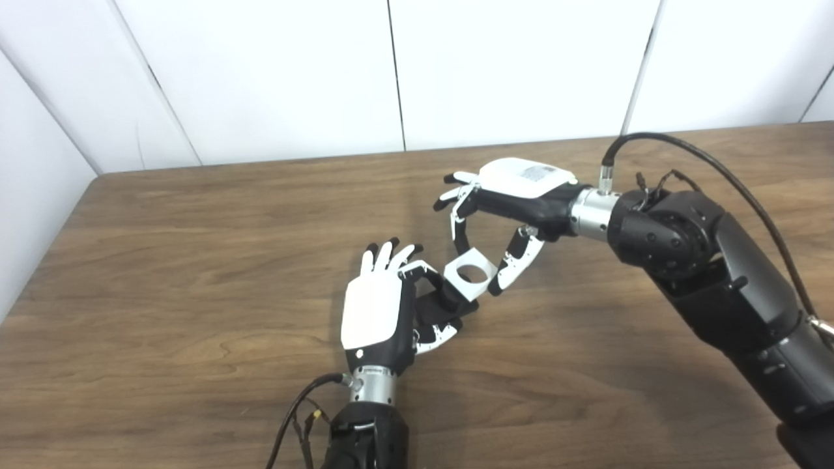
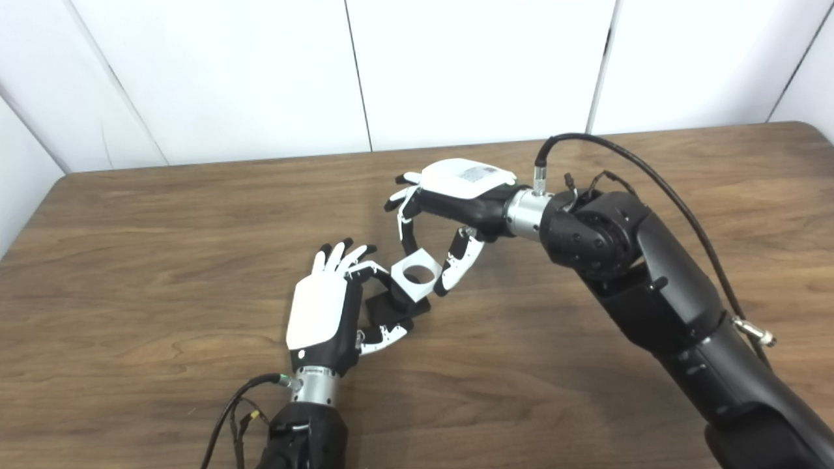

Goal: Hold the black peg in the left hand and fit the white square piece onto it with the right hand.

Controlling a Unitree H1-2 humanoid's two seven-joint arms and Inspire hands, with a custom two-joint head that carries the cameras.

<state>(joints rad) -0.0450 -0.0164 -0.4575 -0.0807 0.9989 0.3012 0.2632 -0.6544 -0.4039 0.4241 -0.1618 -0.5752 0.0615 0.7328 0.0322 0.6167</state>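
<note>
Your right hand pinches the white square plastic piece with a round hole between its fingers and thumb. The piece sits against the top of the black peg, which your left hand grips. The peg is partly hidden behind the white piece; you cannot tell whether it enters the hole. Both hang above the brown wooden counter.

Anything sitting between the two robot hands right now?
Yes: the white square plastic piece with a round hole, pinched by the right robot hand, sits against the black peg part held by the left robot hand. Both views show it.
</note>
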